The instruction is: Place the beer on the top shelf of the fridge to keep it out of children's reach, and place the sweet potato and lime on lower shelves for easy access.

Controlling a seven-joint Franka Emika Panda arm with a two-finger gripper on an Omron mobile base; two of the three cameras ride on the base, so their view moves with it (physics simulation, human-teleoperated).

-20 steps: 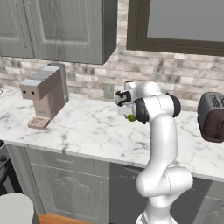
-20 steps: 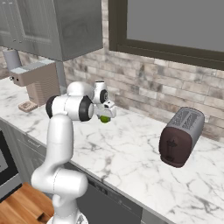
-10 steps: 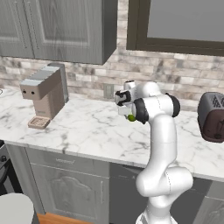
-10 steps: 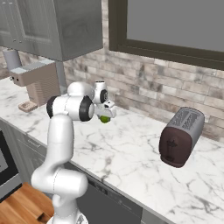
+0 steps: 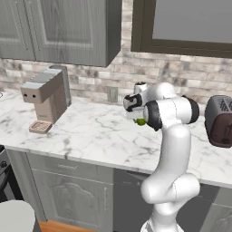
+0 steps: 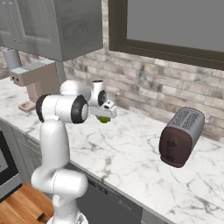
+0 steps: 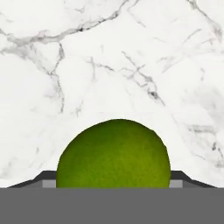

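Observation:
The lime (image 7: 113, 153) is a round yellow-green fruit sitting between my gripper's (image 7: 113, 183) two dark fingertips (image 7: 178, 177), with white marble counter behind it. In the base views the lime (image 5: 141, 121) (image 6: 104, 118) hangs under the hand, just above the counter near the brick back wall. My gripper (image 5: 137, 117) (image 6: 106, 114) points down and is shut on the lime. The beer, the sweet potato and the fridge with its shelves are out of view.
A coffee machine (image 5: 46, 97) stands at the left of the marble counter (image 5: 90, 136). A dark red toaster (image 6: 180, 136) stands at the right. Grey wall cabinets (image 5: 59, 27) hang above, and a dark window frame (image 6: 166, 26) is on the wall.

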